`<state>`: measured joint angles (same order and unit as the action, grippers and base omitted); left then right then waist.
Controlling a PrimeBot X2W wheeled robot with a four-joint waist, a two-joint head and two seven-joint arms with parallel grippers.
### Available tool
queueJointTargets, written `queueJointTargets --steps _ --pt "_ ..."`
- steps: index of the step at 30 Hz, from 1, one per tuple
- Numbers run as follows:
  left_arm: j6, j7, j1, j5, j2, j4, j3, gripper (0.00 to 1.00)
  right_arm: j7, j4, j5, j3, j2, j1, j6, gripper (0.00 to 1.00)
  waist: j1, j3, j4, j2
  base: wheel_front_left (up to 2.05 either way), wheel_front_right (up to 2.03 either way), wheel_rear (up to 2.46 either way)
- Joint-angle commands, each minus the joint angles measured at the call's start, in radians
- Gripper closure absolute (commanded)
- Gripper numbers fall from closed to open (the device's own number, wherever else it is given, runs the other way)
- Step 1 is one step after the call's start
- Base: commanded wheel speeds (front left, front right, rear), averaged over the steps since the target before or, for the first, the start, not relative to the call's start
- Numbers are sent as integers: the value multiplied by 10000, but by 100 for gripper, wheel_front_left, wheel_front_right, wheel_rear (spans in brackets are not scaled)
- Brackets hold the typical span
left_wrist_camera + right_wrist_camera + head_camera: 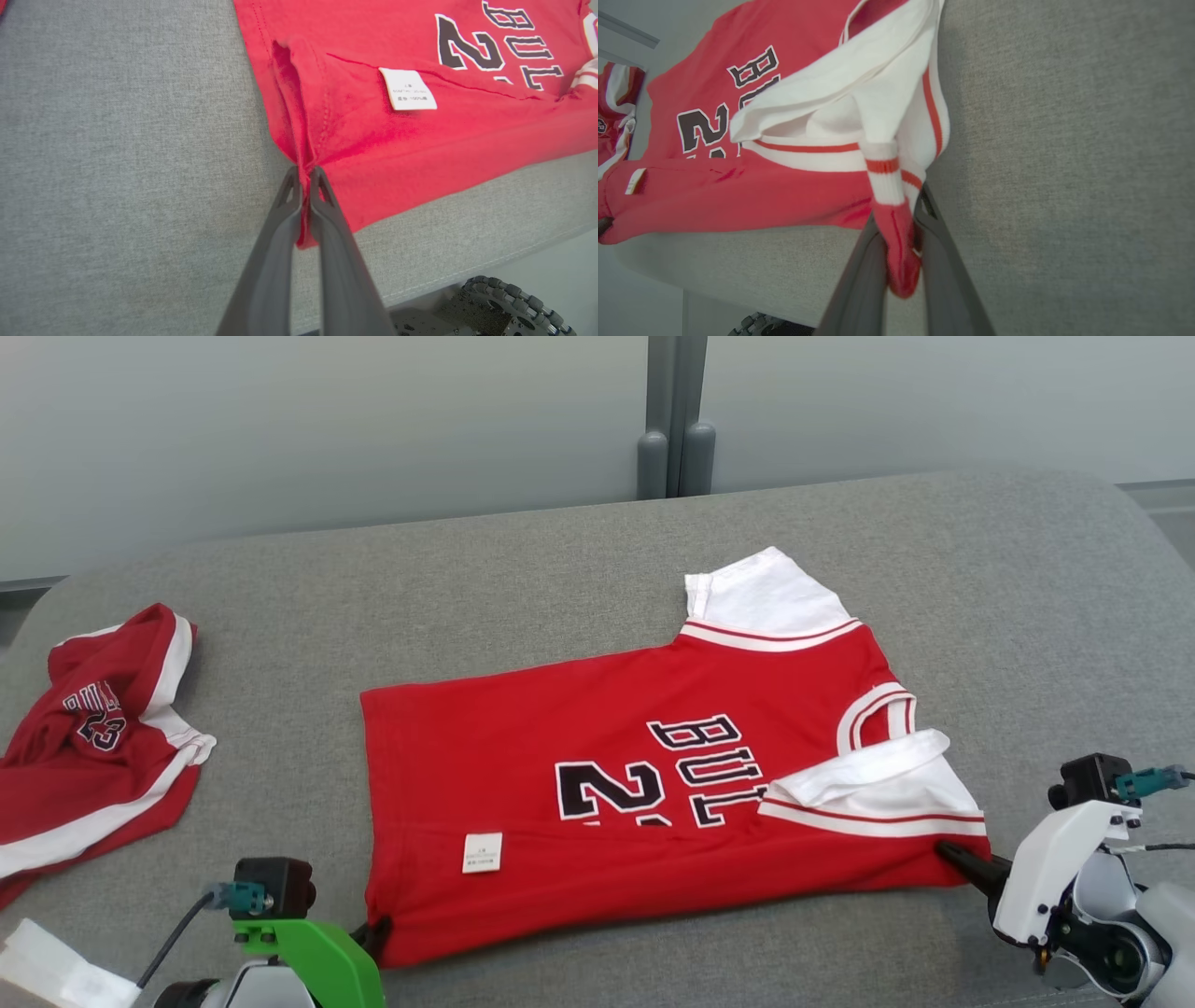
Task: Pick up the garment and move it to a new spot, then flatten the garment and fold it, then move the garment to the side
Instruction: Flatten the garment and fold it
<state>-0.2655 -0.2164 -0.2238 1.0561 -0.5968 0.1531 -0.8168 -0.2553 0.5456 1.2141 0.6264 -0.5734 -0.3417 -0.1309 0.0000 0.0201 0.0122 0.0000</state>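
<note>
A: Fingers of the left gripper [304,175]?
B: Pinched shut on the red white-sleeved fabric jersey [523,756], hem corner, seven o'clock.
A: Right gripper [901,210]?
B: Clamped on its shoulder edge, four o'clock. Jersey lies central on grey fabric cushion [560,569].

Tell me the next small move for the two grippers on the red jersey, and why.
Probably lower both grippers together, draw the near edge toward the near side and let it go. The left gripper is shut on the hem corner of the jersey, the right gripper on its sleeve corner, and the cloth lies flat, only partly folded.
</note>
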Motion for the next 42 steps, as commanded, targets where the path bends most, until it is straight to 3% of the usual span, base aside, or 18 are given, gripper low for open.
queueJointTargets --steps 1,9,17,18,19,20,42 --pt "-140 -15 244 43 -183 -150 25 100 -19 -36 72 -79 -137 196 3 100 0 -6 -8 0 0 0 0" --pt "-821 39 1121 295 -546 -1325 179 100 -85 -418 320 -436 -457 1048 9 100 0 -66 9 0 0 0 0" --pt "-749 -101 1296 486 -400 -1210 70 100 -207 -515 159 -736 -363 1357 9 100 0 -28 -5 0 0 0 0" --pt "-737 -114 1284 483 -377 -1177 60 99 -199 -508 119 -783 -347 1351 9 74 0 -28 -10 0 0 0 0" --pt "-748 -147 1273 486 -358 -1137 58 73 -206 -491 92 -826 -326 1355 9 37 0 -32 -14 0 0 0 0" --pt "-791 -163 1271 500 -338 -1090 64 0 -206 -422 47 -889 -301 1378 9 0 0 -38 -18 0 0 0 0" --pt "-713 157 1084 359 -189 -974 124 0 -375 -756 -1045 -2059 70 1601 1 0 0 -160 -161 0 0 0 0"
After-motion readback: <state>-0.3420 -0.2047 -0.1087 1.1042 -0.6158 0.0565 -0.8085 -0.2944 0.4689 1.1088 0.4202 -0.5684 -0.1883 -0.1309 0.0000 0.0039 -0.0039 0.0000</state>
